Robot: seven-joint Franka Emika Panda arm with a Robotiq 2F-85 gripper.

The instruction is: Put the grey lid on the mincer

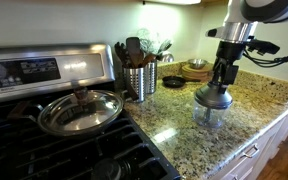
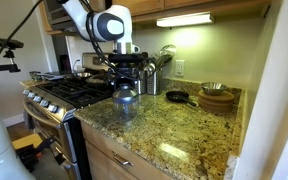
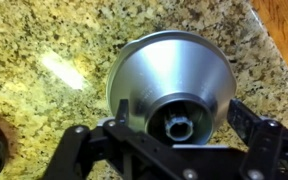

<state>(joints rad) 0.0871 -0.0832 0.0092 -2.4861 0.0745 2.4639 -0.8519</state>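
Grey lid point(image 1: 212, 97) atop mincer point(image 1: 210, 116) near counter point(image 1: 174, 128) edge; end effector point(image 1: 220, 85) spread above.

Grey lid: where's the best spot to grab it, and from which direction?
Grip the raised central knob of the grey lid, coming straight down from above. The dome's sides slope outward and offer no parallel faces. The knob stands upright at the centre, with the lid level over the mincer. The claw hangs right above it.
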